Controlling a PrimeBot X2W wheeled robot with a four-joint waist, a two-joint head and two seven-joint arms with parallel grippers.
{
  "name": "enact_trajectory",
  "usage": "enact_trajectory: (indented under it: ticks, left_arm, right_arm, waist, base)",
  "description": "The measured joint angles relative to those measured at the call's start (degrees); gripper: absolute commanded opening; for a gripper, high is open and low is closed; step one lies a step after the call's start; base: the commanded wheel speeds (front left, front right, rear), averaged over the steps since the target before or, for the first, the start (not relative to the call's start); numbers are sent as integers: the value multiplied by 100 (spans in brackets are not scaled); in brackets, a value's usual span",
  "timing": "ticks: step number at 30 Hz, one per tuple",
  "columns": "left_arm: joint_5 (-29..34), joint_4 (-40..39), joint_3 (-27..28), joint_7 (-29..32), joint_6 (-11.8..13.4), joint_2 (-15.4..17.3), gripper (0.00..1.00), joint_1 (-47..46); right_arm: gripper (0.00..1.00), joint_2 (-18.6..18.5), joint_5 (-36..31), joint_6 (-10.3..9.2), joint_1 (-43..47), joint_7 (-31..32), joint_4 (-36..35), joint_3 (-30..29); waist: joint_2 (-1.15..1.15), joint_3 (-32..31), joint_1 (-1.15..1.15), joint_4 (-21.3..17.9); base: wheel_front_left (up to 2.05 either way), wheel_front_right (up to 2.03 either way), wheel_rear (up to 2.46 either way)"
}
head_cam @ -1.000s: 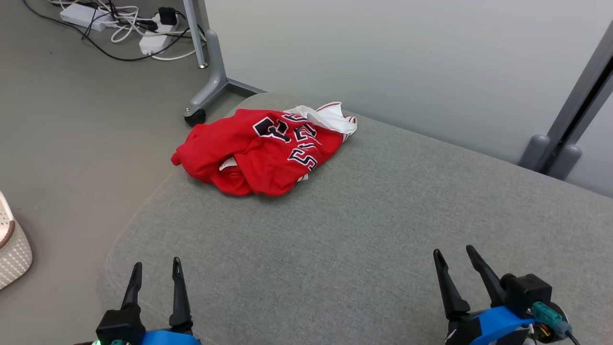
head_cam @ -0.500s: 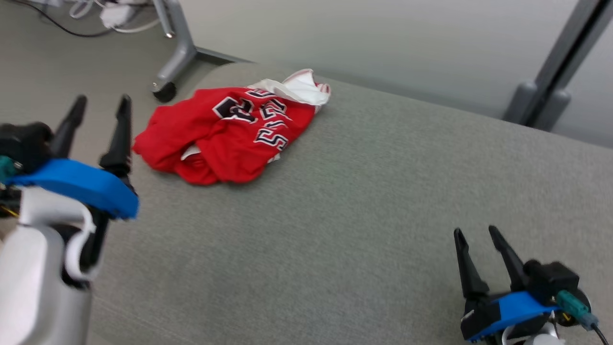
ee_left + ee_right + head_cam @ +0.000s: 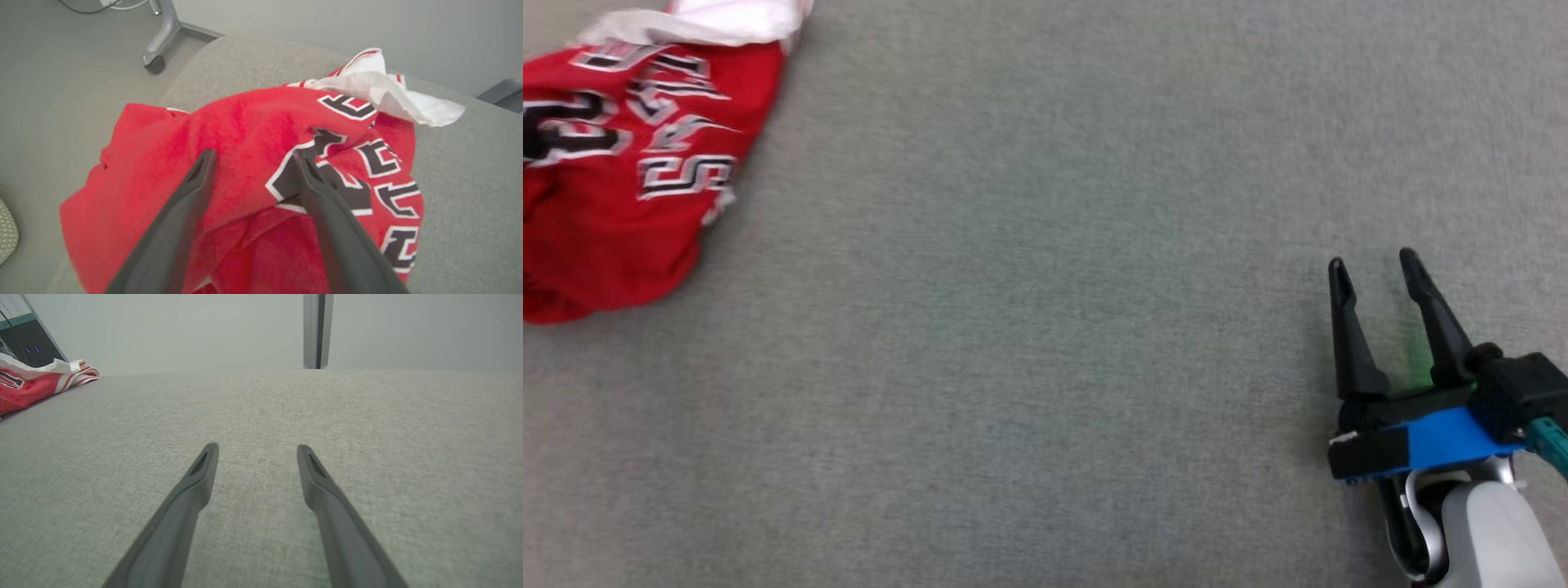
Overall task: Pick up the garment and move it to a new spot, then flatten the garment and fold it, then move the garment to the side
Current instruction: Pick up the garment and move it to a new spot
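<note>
Left wrist view: finds left tool (image 3: 255, 153) wide open, empty, poised over garment (image 3: 245, 118) for pickup; puts right tool (image 3: 1373, 261), likewise open, empty, at head view's four o'clock, clear.

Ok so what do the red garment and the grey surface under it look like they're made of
Red garment: probably soft knit fabric, matte and slightly fuzzy, going by its crumpled folds; the black-and-white lettering looks stitched or printed on, hard to tell which. Grey surface: likely woven upholstery cloth, matte, with a fine heathered weave and a rounded padded edge.
</note>
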Motion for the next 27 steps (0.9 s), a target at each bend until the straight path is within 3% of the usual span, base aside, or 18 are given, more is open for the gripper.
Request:
enact_trajectory:
  ticks: [5, 6, 7, 13, 18, 24, 27]
  left_arm:
    - [-248, 109, 108, 1105, 417, 104, 100, 87]
    - [-248, 87, 88, 1300, 469, 147, 56, 147]
    - [-244, 15, 54, 1446, 495, 197, 0, 199]
    - [-91, -582, -9, 1656, 569, 489, 0, 324]
    - [219, -1076, -221, 1452, 381, 745, 0, 119]
    - [420, -1386, -590, 1002, 148, 598, 0, -674]
    - [408, -1510, -804, 806, 4, 352, 0, -1082]
  right_arm:
    - [100, 3, 44, 1, -114, -59, -67, 30]
    - [100, 0, 82, 1, -116, -75, -49, 32]
    - [100, -1, 120, 1, -116, -105, -27, 29]
    - [100, -2, 337, 1, -115, -253, 275, 96]
    - [100, -1, 534, 1, -91, -370, 594, 137]
    - [100, -4, 781, 1, 96, -469, 912, 172]
    - [100, 0, 835, 1, 222, -508, 1006, 234]
  waist:
    - [0, 243, -1, -267]
    - [0, 242, -1, -303]
    - [0, 228, -1, -331]
    - [0, -93, -2, -397]
    - [0, -662, -3, -356]
    - [0, -1502, -5, -366]
    - [0, -1871, -4, -479]
  base:
    - [0, 0, 0]
    - [0, 0, 0]
    - [0, 0, 0]
    - [0, 0, 0]
    - [0, 0, 0]
    - [0, 0, 0]
    - [0, 0, 0]
